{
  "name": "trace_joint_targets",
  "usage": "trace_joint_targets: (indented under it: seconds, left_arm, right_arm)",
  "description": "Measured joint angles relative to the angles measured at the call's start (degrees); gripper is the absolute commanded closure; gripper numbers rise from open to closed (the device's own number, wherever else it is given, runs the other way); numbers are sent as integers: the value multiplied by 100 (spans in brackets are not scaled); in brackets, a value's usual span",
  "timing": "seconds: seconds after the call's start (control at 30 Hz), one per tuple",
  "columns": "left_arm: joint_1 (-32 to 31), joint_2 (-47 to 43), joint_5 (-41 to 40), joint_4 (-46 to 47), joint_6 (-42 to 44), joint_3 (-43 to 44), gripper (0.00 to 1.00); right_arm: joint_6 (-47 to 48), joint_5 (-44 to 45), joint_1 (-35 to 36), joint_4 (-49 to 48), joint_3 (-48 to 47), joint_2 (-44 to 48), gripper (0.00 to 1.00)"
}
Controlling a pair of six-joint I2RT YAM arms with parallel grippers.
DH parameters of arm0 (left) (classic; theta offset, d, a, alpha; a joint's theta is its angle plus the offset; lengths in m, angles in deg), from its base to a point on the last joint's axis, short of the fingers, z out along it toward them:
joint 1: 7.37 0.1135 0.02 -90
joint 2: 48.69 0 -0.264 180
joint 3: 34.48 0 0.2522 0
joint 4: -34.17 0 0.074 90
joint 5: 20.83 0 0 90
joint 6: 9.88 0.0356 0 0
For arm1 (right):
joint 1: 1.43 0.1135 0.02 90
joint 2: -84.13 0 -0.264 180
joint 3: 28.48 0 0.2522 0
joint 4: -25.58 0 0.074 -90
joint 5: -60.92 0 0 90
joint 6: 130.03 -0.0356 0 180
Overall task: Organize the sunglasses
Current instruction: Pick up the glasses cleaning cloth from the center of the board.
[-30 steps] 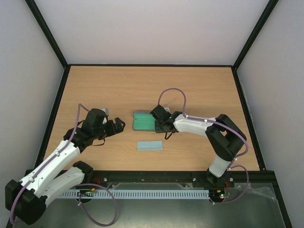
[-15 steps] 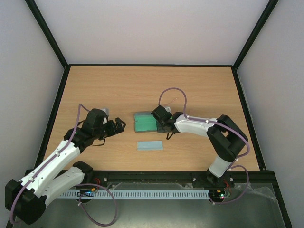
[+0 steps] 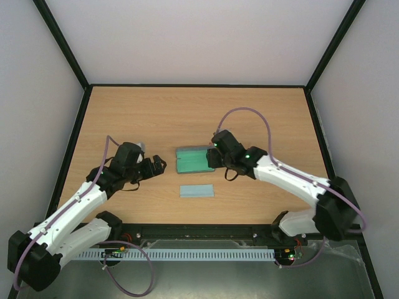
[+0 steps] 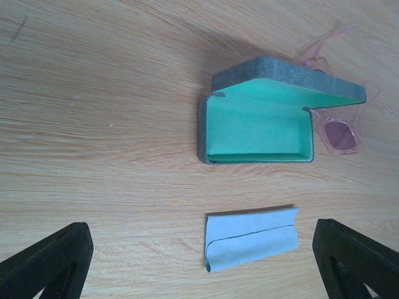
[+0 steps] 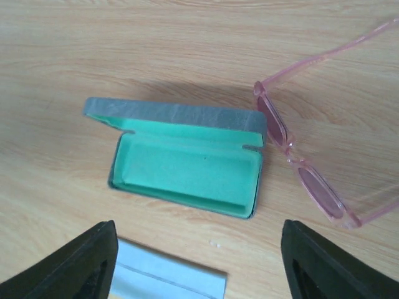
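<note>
**A:** What fills the overhead view?

**B:** The wooden table [image 3: 187, 112]. The left gripper [image 3: 159, 165] sits left of centre, its jaws spread wide over bare wood, gripping nothing. The right gripper [image 3: 215, 159] is at centre, and its wrist view shows its jaws well apart too, with nothing between them.

**A:** And between the two?

**B:** The grey-blue case [image 3: 193, 160], open, with its lid tilted up and the green lining showing. Below it in the frame lies the folded light blue cloth [image 3: 197, 190], apart from the case.

**A:** Where are the sunglasses?

**B:** In the right wrist view the sunglasses [image 5: 312, 168] lie on the wood at the right of the frame. They are outside the case, just beside its right end, temples unfolded. Whether the pink frame touches the lid's corner is hard to tell.
</note>
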Motion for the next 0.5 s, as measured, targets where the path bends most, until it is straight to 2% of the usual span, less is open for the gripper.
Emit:
trace_joint_targets:
  seconds: [0.07,0.1,0.3,0.5]
  left_arm:
    - [0,-61,50,4,-4,0,1]
    - [0,-122,74,4,-9,-2,1]
    - [0,-695,227,66,-105,-81,1]
    - [0,-765,533,164,-109,-214,1]
  right_arm:
    - [26,-142,-13,177,7,278,3]
    - [39,-216,-24,278,15,367,1]
    - [-11,-710,-160,815,131,680,1]
    - [-391,-1220,-249,1069,166,822,1]
